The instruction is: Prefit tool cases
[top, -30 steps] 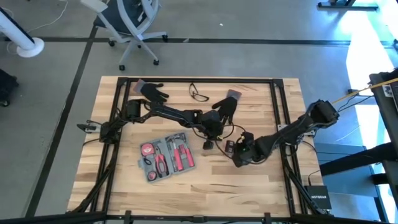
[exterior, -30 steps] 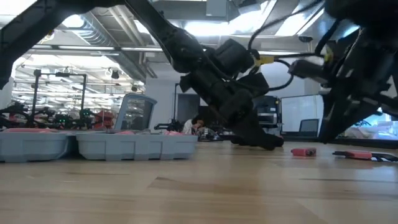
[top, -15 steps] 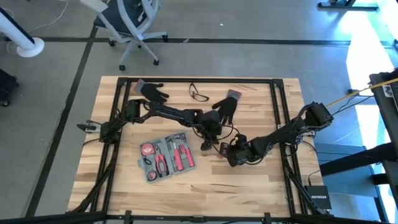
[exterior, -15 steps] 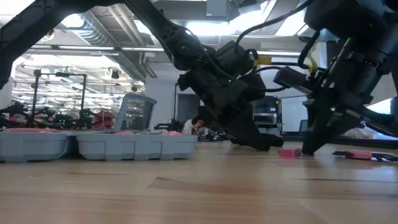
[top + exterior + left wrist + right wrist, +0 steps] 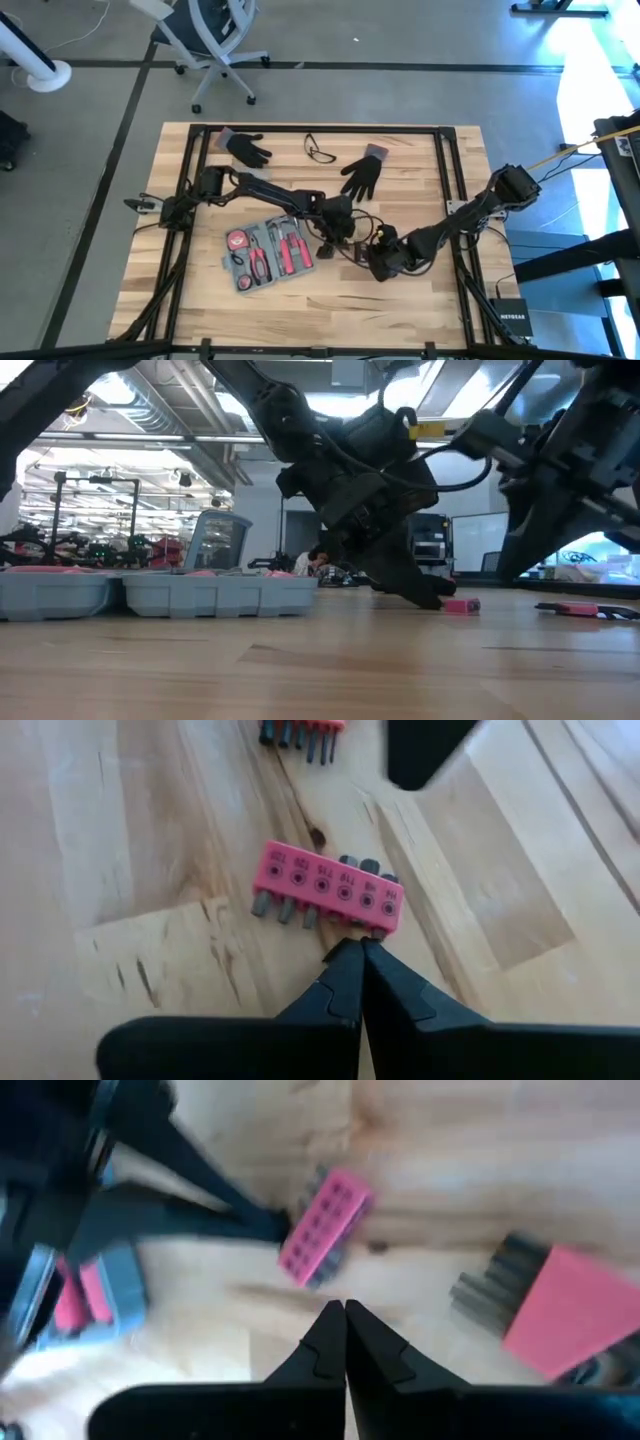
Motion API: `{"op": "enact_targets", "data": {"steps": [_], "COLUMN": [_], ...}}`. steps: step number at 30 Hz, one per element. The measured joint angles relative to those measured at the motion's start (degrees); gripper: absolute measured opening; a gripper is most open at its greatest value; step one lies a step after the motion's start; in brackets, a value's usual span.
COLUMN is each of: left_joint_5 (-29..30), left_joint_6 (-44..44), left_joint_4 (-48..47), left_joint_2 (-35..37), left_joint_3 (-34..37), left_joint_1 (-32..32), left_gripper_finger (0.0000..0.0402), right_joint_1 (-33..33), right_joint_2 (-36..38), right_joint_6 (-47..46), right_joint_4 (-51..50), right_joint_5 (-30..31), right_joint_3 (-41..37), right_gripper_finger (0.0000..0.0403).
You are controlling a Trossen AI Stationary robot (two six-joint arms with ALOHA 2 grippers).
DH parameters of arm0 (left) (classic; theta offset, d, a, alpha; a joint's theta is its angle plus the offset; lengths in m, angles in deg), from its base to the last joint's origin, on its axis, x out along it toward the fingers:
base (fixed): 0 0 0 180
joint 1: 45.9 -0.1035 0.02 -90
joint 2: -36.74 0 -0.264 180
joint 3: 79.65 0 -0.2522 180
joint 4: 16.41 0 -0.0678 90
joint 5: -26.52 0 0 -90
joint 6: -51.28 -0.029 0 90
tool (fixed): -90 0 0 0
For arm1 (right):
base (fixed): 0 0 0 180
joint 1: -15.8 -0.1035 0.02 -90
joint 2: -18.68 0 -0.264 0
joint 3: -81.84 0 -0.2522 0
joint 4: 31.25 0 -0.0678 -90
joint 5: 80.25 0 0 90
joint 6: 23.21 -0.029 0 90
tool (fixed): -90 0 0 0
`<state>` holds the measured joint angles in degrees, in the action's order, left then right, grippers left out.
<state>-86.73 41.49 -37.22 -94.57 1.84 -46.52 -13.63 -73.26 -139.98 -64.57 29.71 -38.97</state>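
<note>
Seen from above, on the wooden table [image 5: 420, 300]: left of the table's middle, the open blue-grey tool case [image 5: 268, 251], lying flat and slightly turned, with red-handled tools in its recesses. In the low view the same case [image 5: 160, 594] at the left, low on the tabletop, well apart from both grippers. Beyond the case, toward the far edge of the table, a black glove [image 5: 244, 148], then a pair of safety glasses [image 5: 319, 151], then a second black glove [image 5: 364, 176] nearer the middle. Just right of the case, the left gripper [image 5: 333, 243], reaching in low from the left side; fingers pressed fully together, holding nothing. In the left wrist view the closed fingertips [image 5: 355, 958] right at the edge of a small red bit holder [image 5: 325, 888] with a row of bits, seemingly touching it, though contact cannot be told for sure. Farther right of the case, the right gripper [image 5: 376, 262], coming in from the table's right side, also shut tight and empty. In the right wrist view its closed tips [image 5: 343, 1320] close to the same red holder [image 5: 324, 1226], not touching, with a second red block of bits [image 5: 560, 1312] beside. In the low view a small red piece [image 5: 461, 605] on the wood under the arms.
</note>
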Motion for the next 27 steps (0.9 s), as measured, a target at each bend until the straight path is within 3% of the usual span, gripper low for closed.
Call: {"op": "enact_targets", "data": {"steps": [12, 27], "left_joint_5": [1.45, 2.82], "left_joint_6": [-8.41, -3.59], "left_joint_4": [3.01, 3.92], "left_joint_2": [-0.15, -0.15], "left_joint_3": [-0.05, -0.09], "left_joint_1": [-2.58, 0.52], "left_gripper_finger": [0.0, 0.0], "right_joint_1": [1.68, 3.49], "right_joint_2": [-6.48, -7.31], "right_joint_6": [-4.28, -4.9], "right_joint_4": [3.72, 3.74], "right_joint_5": [0.02, 1.05], "right_joint_3": [0.02, 0.14], "right_gripper_finger": [0.0, 0.0]}}
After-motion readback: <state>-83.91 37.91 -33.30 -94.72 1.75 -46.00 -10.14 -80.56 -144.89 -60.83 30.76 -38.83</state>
